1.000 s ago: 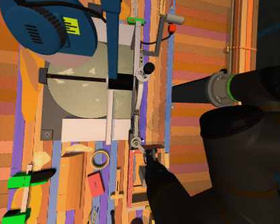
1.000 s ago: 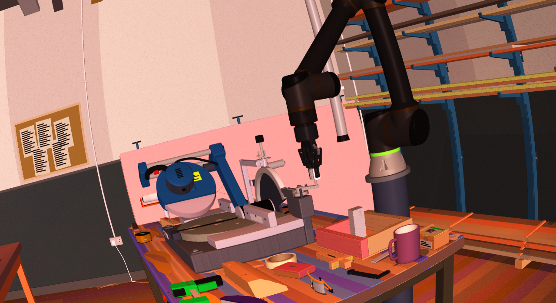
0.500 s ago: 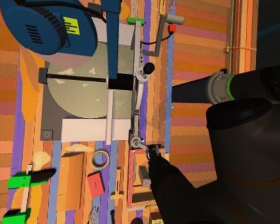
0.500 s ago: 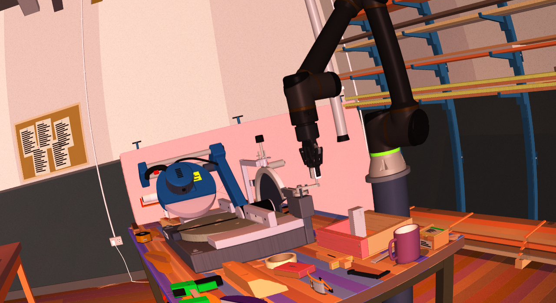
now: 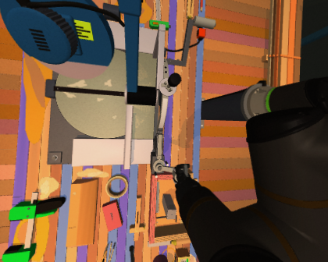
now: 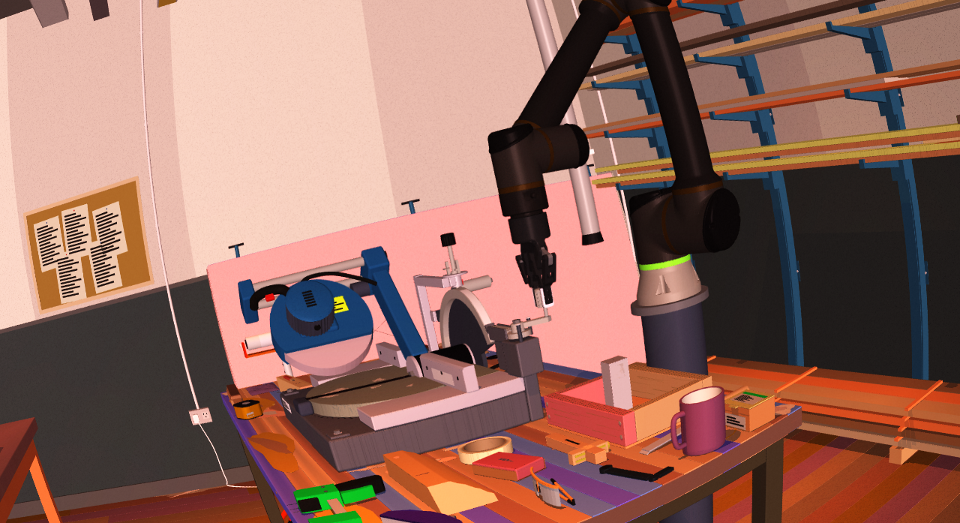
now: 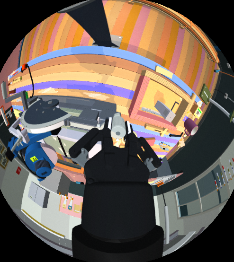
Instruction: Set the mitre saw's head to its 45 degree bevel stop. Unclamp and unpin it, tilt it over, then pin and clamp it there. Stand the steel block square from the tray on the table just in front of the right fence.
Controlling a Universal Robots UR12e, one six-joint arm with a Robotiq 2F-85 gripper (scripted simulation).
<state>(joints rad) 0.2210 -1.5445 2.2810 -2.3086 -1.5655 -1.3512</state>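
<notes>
My gripper (image 6: 545, 304) (image 5: 183, 172) (image 7: 118, 128) points down behind the mitre saw's right end, over the clamp post. It stands on the grey lever handle (image 6: 537, 321) (image 7: 118, 127) of the clamp there. The blue saw head (image 6: 321, 325) (image 5: 55, 29) leans over to the left above the round table (image 6: 366, 392). The black-knobbed pin (image 6: 448, 241) (image 5: 174, 78) stands up by the bevel quadrant (image 6: 463, 319). The steel block (image 6: 616, 383) (image 7: 164, 111) stands upright in the pink tray (image 6: 617, 403) to the right of the saw. My gripper is closed on the clamp lever handle.
The pink back board (image 6: 429, 278) rises behind the saw. A maroon mug (image 6: 701, 421), a tape roll (image 6: 485, 448), a red box (image 6: 509, 464) and a wooden wedge (image 6: 436, 483) lie on the bench in front. The arm's base column (image 6: 671, 332) stands behind the tray.
</notes>
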